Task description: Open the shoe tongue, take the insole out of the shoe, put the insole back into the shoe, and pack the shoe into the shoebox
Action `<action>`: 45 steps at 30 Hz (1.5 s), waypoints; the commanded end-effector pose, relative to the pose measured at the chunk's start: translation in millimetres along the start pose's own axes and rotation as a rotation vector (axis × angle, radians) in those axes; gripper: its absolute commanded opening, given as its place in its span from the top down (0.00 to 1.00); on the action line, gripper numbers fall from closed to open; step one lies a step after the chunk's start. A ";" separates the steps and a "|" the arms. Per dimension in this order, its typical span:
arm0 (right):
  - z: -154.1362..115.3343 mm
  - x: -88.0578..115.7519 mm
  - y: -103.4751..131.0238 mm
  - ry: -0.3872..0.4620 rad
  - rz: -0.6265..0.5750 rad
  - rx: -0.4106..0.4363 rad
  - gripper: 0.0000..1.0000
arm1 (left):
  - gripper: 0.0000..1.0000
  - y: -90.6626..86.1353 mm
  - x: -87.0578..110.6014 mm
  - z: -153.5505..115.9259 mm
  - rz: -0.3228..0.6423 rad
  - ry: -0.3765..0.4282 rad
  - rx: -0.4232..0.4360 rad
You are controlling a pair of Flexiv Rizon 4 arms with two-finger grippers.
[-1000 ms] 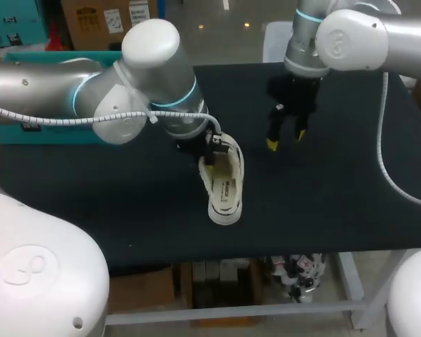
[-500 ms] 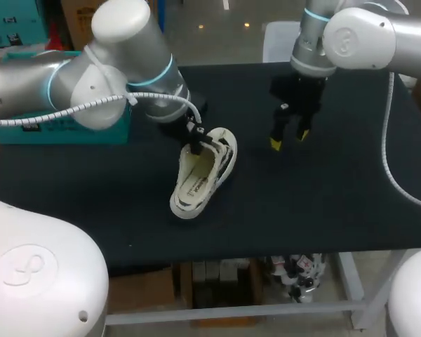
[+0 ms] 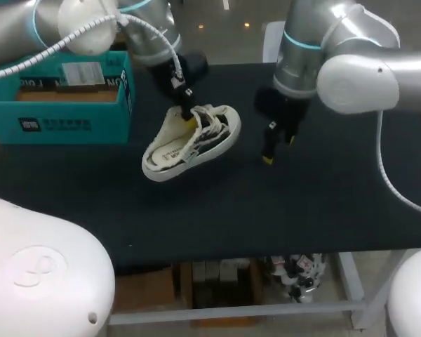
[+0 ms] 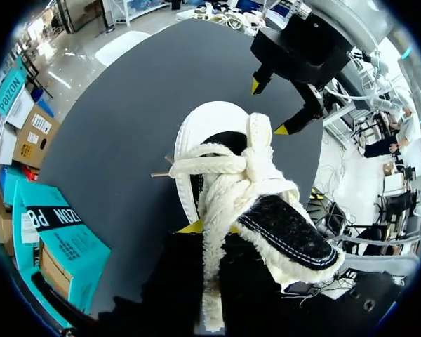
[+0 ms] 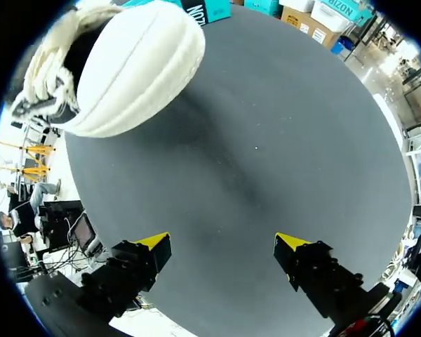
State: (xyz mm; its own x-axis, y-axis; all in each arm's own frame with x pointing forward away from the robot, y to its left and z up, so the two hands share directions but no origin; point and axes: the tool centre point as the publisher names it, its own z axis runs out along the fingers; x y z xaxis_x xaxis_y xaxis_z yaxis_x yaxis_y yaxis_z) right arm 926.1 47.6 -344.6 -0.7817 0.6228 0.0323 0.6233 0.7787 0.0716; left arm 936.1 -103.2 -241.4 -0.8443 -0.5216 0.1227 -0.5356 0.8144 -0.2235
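A cream shoe (image 3: 186, 144) with black stripes hangs tilted over the table's middle, toe pointing to the back right. My left gripper (image 3: 186, 112) is shut on its tongue and laces from above. In the left wrist view the laces (image 4: 221, 167) and the fuzzy tongue cover the fingers, and only parts of the two yellow tips show. My right gripper (image 3: 277, 146) hangs open to the right of the shoe, holding nothing. From its wrist view (image 5: 222, 243) the shoe's white sole (image 5: 130, 67) shows ahead of it. The teal shoebox (image 3: 63, 98) stands open at the back left.
The black table (image 3: 281, 210) stretches bare in front of and to the right of the shoe. The shoebox (image 4: 56, 242) lies beside the left gripper, and its edge (image 5: 209, 8) shows beyond the shoe in the right wrist view.
My left arm has swung the shoe left and toward the back, nearer the shoebox, turning its toe from the back to the back right. The right gripper has shifted slightly left, still open.
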 end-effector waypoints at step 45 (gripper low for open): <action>-22.5 -5.9 -2.1 -0.124 -0.360 0.014 0.00 | 1.00 128.4 -203.6 -130.0 0.738 -0.035 -0.210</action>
State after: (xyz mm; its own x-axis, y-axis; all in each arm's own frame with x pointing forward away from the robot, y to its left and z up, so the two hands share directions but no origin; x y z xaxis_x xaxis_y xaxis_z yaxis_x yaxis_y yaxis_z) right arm 928.0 39.7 -323.5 -0.9429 0.3125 -0.1156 0.3090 0.9499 0.0478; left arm 1024.7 120.8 -175.6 -0.9850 0.1693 -0.0337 0.1642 0.9790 0.1207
